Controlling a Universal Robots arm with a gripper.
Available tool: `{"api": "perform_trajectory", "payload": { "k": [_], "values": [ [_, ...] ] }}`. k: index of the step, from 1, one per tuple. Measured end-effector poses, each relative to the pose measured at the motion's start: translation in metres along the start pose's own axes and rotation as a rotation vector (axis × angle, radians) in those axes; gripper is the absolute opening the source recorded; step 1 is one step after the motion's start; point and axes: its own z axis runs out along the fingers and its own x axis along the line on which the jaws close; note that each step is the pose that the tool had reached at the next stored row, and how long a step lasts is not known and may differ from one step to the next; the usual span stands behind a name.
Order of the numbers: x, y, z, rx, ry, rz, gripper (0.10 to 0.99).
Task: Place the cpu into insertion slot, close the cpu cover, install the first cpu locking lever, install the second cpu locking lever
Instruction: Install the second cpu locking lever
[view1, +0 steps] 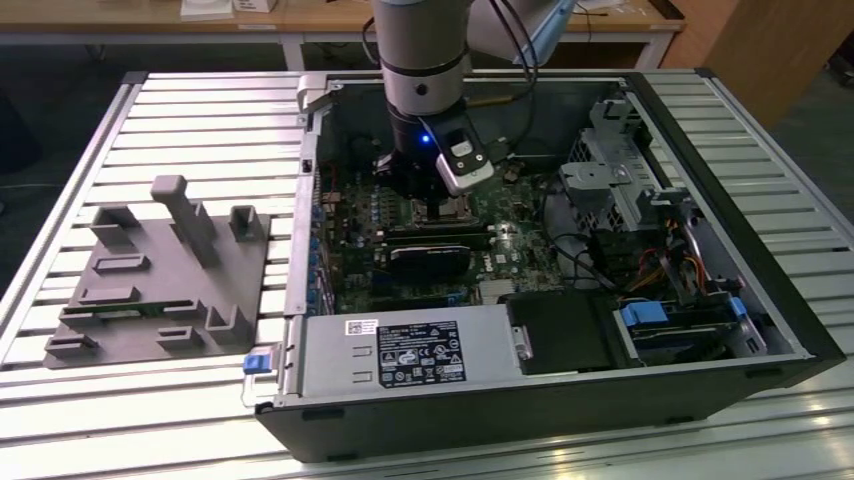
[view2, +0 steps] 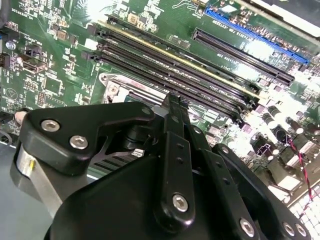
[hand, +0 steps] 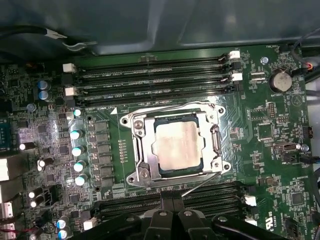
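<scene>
Although the cpu (hand: 174, 147) already sits in the slot (hand: 141, 150) with the cover (hand: 172, 118) apparently down over it, the levers look unlatched, and the hand (hand: 172, 201), fingers together, hovers beside the socket.

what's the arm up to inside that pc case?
The arm's end effector hovers low over the motherboard in the open case, beside the insertion slot. In the first wrist view the cpu already sits in the slot with the cpu cover down around it.
</scene>
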Motion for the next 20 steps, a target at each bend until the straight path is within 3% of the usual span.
{"api": "perform_trajectory", "payload": {
  "k": [3, 6, 9, 14, 20],
  "values": [
    [0.0, -0.0007, -0.0001, -0.002, 0.0004, 0.0, 0.106],
    [-0.0004, -0.0039, 0.0001, -0.017, 0.0024, 0.002, 0.106],
    [-0.0002, -0.0078, 0.0004, -0.04, 0.0054, 0.004, 0.106],
    [0.0018, -0.0152, 0.0009, -0.086, 0.0118, 0.01, 0.106],
    [0.0042, -0.0243, 0.0023, -0.129, 0.0179, 0.014, 0.106]
  ]
}}
